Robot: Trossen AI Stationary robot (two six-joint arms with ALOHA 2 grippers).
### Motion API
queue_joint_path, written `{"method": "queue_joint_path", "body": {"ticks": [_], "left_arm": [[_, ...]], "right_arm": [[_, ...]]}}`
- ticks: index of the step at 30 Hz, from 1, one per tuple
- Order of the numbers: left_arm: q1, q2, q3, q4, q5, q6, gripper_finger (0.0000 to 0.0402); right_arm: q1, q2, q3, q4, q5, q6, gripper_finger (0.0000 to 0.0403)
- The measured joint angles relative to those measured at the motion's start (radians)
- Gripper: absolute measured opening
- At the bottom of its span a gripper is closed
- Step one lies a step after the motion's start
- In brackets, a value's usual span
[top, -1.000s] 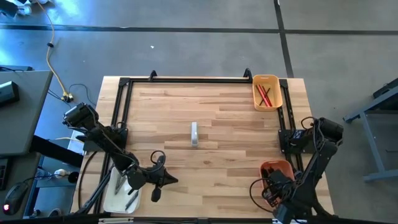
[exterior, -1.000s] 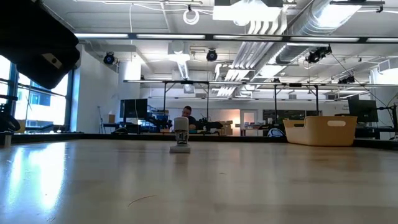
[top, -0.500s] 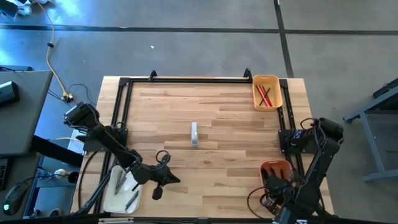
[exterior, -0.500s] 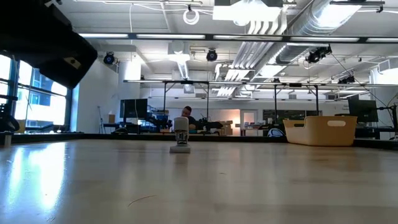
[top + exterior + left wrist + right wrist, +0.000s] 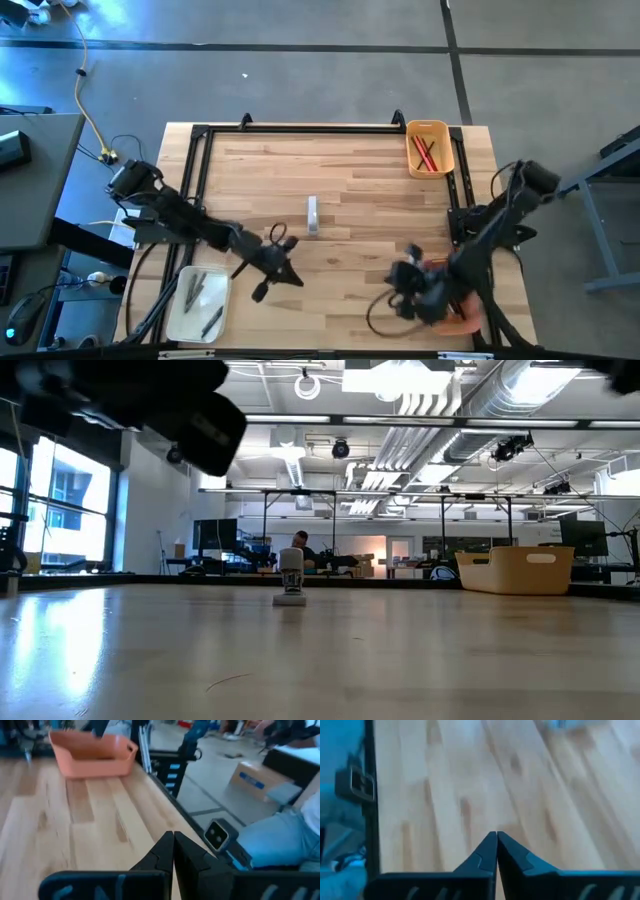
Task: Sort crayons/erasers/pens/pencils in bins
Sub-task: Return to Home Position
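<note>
My left gripper [image 5: 290, 277] [image 5: 173, 840] is shut and empty, above the near middle of the table, to the right of the cream-white bin [image 5: 178, 318], which holds dark pens [image 5: 213, 322]. My right gripper [image 5: 400, 285] [image 5: 496, 837] is shut and empty, over the wood to the left of the orange bin [image 5: 458, 318] [image 5: 95, 752], which its arm partly hides. A small white stapler [image 5: 313, 215] [image 5: 291, 575] stands at the table's middle. Red and black pencils [image 5: 427, 152] lie in the yellow-orange bin [image 5: 412, 150] [image 5: 515, 570] at the far right corner.
A black metal frame [image 5: 300, 128] runs along the far, left and right edges of the table. Bare wood [image 5: 370, 200] lies between the stapler and the bins. A desk [image 5: 30, 190] and a yellow cable [image 5: 88, 110] are off the table's left; the room behind shows a person [image 5: 300, 545].
My left gripper has swung from beside the cream-white bin toward the table's right and a little toward the far edge. My right arm has swung from over the orange bin toward the table's left, out over bare wood. The left has stayed shut; the right has just closed.
</note>
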Motion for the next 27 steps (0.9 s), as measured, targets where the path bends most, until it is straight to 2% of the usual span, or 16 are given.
{"method": "queue_joint_path", "body": {"ticks": [2, 5, 9, 12, 14, 17, 21, 27], "left_arm": [[0.044, 0.0, 0.0, 0.026, 0.061, 0.021, 0.0], [0.112, 0.0, 0.0, 0.046, 0.111, 0.043, 0.0], [0.211, 0.0, 0.0, 0.094, 0.211, 0.054, 0.0], [0.288, 0.0, 0.0, 0.134, 0.287, 0.054, 0.0], [0.338, -0.001, 0.0, 0.154, 0.326, 0.053, 0.0], [0.408, -0.001, -0.002, 0.151, 0.332, 0.053, 0.0], [0.488, -0.001, -0.077, 0.283, 0.326, 0.047, 0.0], [0.61, -0.008, -0.243, 0.548, 0.342, -0.053, 0.0]], "right_arm": [[-0.077, -0.081, -0.123, 0.188, -0.009, -0.169, 0.0003], [-0.215, -0.197, -0.304, 0.494, -0.082, -0.422, 0.0001], [-0.423, -0.31, -0.509, 0.845, -0.247, -0.692, 0.0], [-0.578, -0.363, -0.622, 1.034, -0.384, -0.819, 0.0], [-0.669, -0.387, -0.673, 1.115, -0.464, -0.874, 0.0], [-0.766, -0.424, -0.721, 1.177, -0.533, -0.943, 0.0], [-0.829, -0.499, -0.779, 1.197, -0.543, -1.003, 0.0], [-0.864, -0.746, -0.933, 1.225, -0.548, -1.017, 0.0]]}}
